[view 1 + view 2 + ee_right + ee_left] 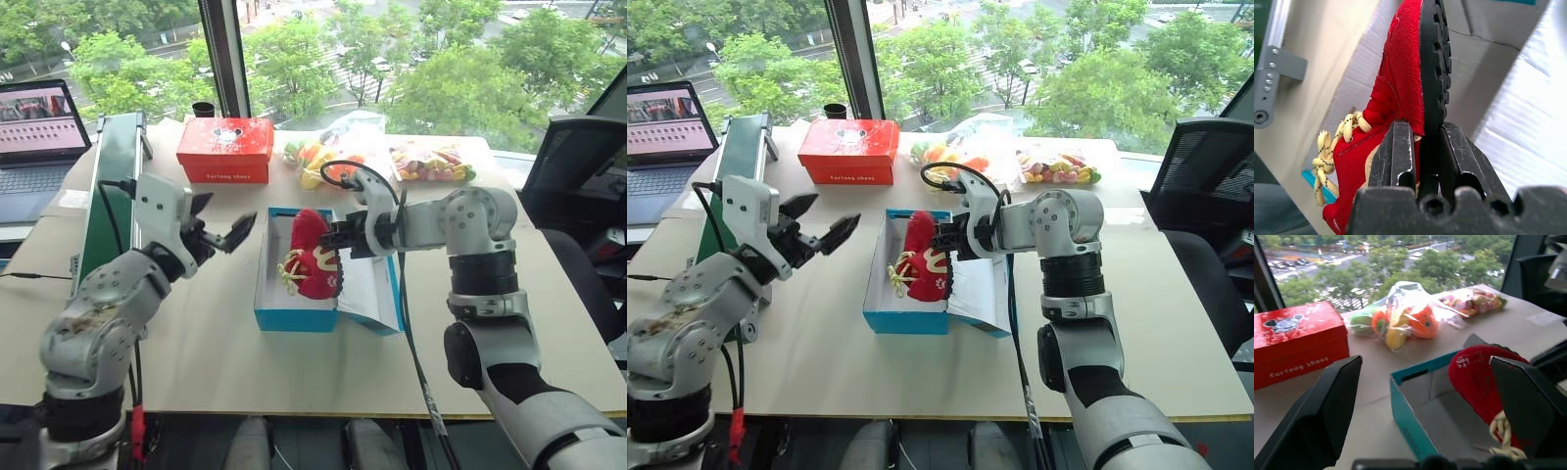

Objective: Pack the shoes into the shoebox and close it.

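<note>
The shoebox [294, 315] lies open from above, but the red shoe [312, 257] and the right gripper [340, 240] clamped on it take up its right half; the left half is bare. The left gripper [217, 231], fingers spread, hangs over clear table [196, 362] beside it. A red box [225, 149] and toy bags [338, 152] crowd the far edge.
</note>
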Controlling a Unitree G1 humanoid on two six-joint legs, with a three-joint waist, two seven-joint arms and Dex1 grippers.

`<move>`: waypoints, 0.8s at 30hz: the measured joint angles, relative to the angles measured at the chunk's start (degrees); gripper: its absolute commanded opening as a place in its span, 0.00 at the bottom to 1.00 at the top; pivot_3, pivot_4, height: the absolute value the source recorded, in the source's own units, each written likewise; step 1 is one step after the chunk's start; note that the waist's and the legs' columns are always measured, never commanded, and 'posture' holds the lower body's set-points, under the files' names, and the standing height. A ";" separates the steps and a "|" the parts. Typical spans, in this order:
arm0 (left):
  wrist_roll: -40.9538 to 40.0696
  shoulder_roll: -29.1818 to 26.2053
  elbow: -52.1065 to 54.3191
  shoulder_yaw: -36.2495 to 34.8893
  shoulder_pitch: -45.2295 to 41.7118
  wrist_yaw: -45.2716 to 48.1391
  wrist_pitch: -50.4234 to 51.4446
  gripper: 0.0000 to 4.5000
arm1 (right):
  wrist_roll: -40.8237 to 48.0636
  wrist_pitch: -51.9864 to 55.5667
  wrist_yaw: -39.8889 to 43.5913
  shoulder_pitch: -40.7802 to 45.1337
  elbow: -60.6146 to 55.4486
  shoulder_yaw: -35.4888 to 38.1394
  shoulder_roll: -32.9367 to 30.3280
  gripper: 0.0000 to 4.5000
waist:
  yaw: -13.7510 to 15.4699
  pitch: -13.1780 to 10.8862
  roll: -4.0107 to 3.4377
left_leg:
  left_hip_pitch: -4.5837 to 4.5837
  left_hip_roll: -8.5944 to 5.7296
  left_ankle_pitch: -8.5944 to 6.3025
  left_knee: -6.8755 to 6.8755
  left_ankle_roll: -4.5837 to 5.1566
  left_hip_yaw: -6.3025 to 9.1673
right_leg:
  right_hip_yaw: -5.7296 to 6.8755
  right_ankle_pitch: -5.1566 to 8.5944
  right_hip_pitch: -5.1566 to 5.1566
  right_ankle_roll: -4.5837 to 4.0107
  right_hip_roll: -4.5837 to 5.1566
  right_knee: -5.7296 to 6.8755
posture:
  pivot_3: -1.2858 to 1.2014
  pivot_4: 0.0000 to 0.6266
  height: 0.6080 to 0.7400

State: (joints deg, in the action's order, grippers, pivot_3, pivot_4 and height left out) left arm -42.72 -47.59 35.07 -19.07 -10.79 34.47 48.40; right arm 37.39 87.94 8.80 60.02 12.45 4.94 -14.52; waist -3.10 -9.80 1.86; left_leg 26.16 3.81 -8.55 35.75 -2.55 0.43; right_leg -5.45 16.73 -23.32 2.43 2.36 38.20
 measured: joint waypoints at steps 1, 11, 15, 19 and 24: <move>-1.46 -2.57 -0.01 -2.51 1.48 2.87 0.67 1.00 | -0.69 -0.29 0.26 0.00 0.51 -0.16 0.01 0.06 | -0.05 0.00 0.00 | 0.00 0.01 0.00 -0.01 0.00 0.00 | 0.00 0.01 -0.01 -0.01 0.00 -0.01 | 0.52 0.24 0.99; -9.29 -11.80 0.63 -9.32 7.90 15.92 3.09 1.00 | -6.09 -5.31 3.12 0.16 5.17 -3.04 2.02 0.06 | 0.20 -0.03 -0.05 | 0.01 0.03 0.00 -0.04 -0.01 -0.02 | 0.01 0.01 -0.02 -0.01 0.01 -0.09 | 0.52 0.24 0.99; -10.28 -11.93 1.91 -9.95 9.47 16.24 3.21 1.00 | -9.51 -9.18 3.69 0.29 7.71 -5.50 2.34 0.06 | 0.19 -0.03 -0.05 | 0.01 0.03 0.00 -0.05 -0.01 -0.03 | 0.00 0.01 -0.04 -0.02 0.01 -0.09 | 0.52 0.24 0.99; -11.14 -12.90 3.12 -11.90 11.32 16.29 3.44 1.00 | -14.50 -15.06 3.95 -0.22 9.69 -10.41 2.36 0.06 | 0.16 -0.03 -0.04 | 0.00 0.03 -0.01 -0.05 -0.01 -0.04 | 0.00 0.01 -0.05 -0.02 0.01 -0.08 | 0.52 0.24 0.99; -11.91 -13.11 4.07 -13.56 12.04 16.24 4.20 1.00 | -17.28 -19.24 4.92 -1.50 10.29 -13.43 3.73 0.28 | 0.25 -0.03 -0.04 | -0.01 0.04 0.00 -0.05 -0.01 -0.05 | 0.00 0.01 -0.04 -0.02 0.01 -0.06 | 0.52 0.24 0.99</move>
State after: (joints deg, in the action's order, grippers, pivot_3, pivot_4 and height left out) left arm -54.63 -60.70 39.13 -32.63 1.24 50.71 52.60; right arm 20.11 68.70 13.72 58.53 22.74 -8.49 -10.78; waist -2.85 -9.83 1.81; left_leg 26.15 3.85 -8.55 35.71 -2.56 0.38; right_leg -5.45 16.74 -23.35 2.41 2.36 38.14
